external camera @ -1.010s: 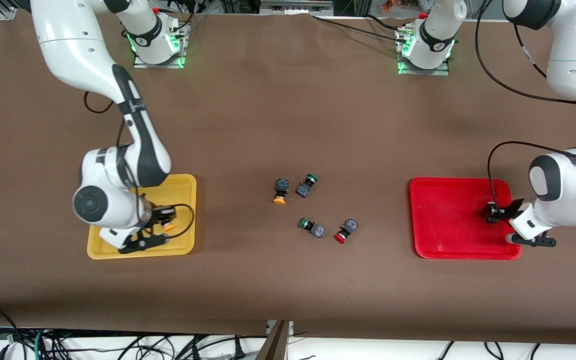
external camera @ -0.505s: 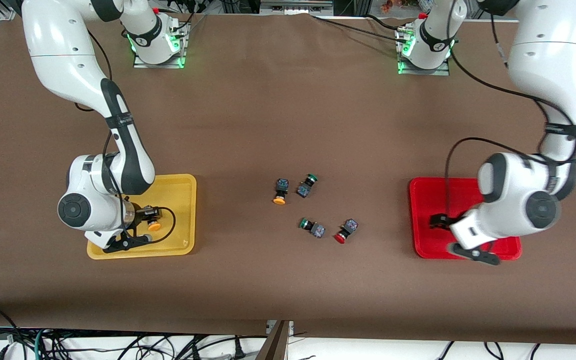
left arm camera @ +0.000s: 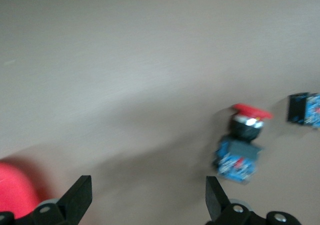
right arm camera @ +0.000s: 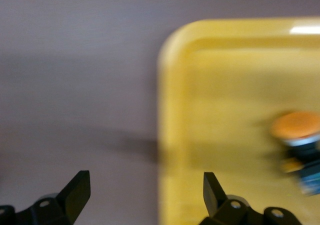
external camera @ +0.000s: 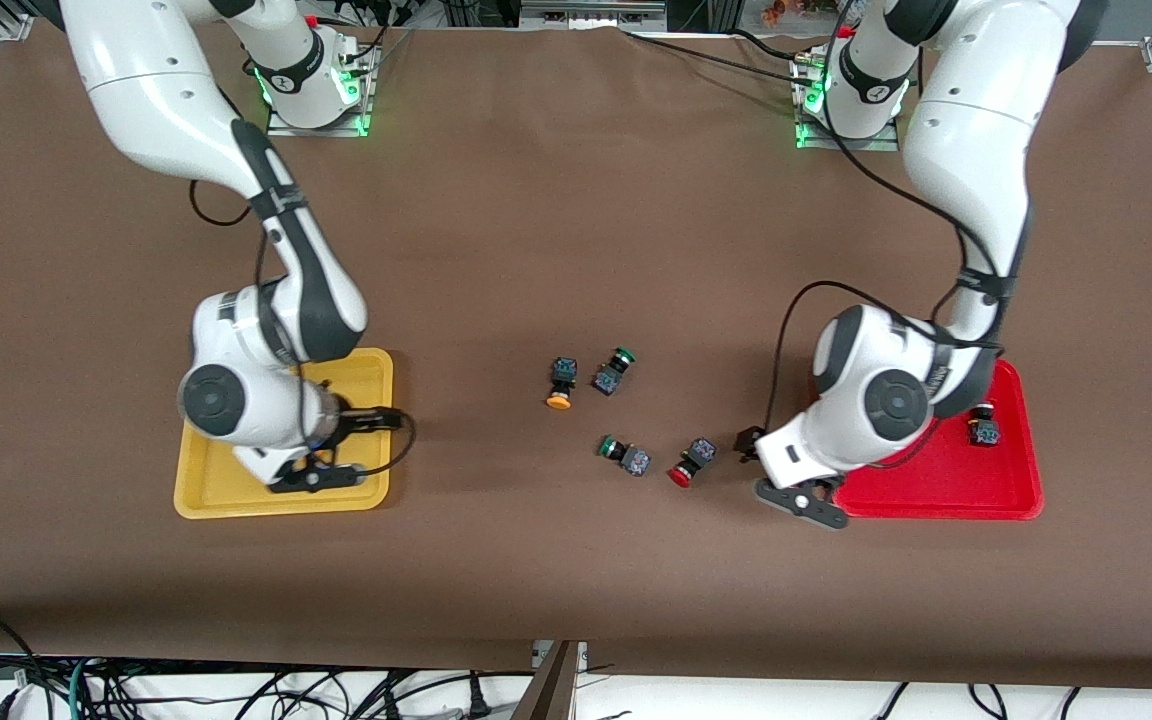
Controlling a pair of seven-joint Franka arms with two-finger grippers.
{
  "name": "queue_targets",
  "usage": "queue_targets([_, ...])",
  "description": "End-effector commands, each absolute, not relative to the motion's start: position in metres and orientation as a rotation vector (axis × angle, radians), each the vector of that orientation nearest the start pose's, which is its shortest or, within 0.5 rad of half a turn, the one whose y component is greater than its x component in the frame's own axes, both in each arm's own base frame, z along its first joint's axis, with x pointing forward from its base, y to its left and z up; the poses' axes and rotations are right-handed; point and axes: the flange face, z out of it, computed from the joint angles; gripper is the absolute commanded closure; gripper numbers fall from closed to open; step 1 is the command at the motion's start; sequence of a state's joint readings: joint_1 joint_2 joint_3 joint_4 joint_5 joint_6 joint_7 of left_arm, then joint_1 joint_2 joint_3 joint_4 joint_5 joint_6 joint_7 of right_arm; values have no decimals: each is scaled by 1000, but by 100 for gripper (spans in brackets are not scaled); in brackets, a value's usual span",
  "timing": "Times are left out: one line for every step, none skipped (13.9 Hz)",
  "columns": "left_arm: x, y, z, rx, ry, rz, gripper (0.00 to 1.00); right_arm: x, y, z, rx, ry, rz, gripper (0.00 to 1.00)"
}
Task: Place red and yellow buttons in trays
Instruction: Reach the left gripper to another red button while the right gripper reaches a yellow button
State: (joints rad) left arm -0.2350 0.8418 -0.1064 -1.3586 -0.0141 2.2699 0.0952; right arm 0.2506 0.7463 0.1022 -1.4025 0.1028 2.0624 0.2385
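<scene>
A red button (external camera: 983,429) lies in the red tray (external camera: 936,485). A second red button (external camera: 689,464) lies on the table between the trays and shows in the left wrist view (left arm camera: 243,145). My left gripper (external camera: 762,470) is open and empty, low over the table between that button and the red tray; it shows open in its wrist view (left arm camera: 146,201). A yellow button (external camera: 560,384) lies on the table. Another yellow button (right arm camera: 298,135) lies in the yellow tray (external camera: 206,490), hidden by the arm in the front view. My right gripper (external camera: 376,447) is open and empty over that tray's rim (right arm camera: 170,110).
Two green-capped switches (external camera: 614,370) (external camera: 625,454) lie among the buttons mid-table; the body of one shows in the left wrist view (left arm camera: 305,109). A corner of the red tray (left arm camera: 15,195) shows there too. The table is covered in brown cloth.
My left gripper has moved from over the red tray toward the middle of the table, leaving a red button in the tray. My right gripper has shifted to the yellow tray's rim, its yellow button left inside.
</scene>
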Motion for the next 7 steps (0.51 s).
queue_targets([707,-265,205,-3168,666,-152,0,661,308,272,-2982,99,188,0])
queue_targets([703,-272,200,-3164,681,-146,0,651,338,268,-2977,157,169,0])
queue_targets([700,-279,198,-3161,698,-141,0,642,360,264,-2968,224,147,0])
queue_targets([699,-282,198,-3161,704,-140,0,630,384,259,-2958,300,143,0])
queue_targets([695,-291,196,-3157,724,-134,0,617,407,255,-2948,375,146,0])
queue_targets([692,-295,193,-3155,733,-129,0,604,428,253,-2945,415,140,0])
queue_targets([689,-301,185,-3152,747,-118,0,591,443,247,-2948,428,139,0])
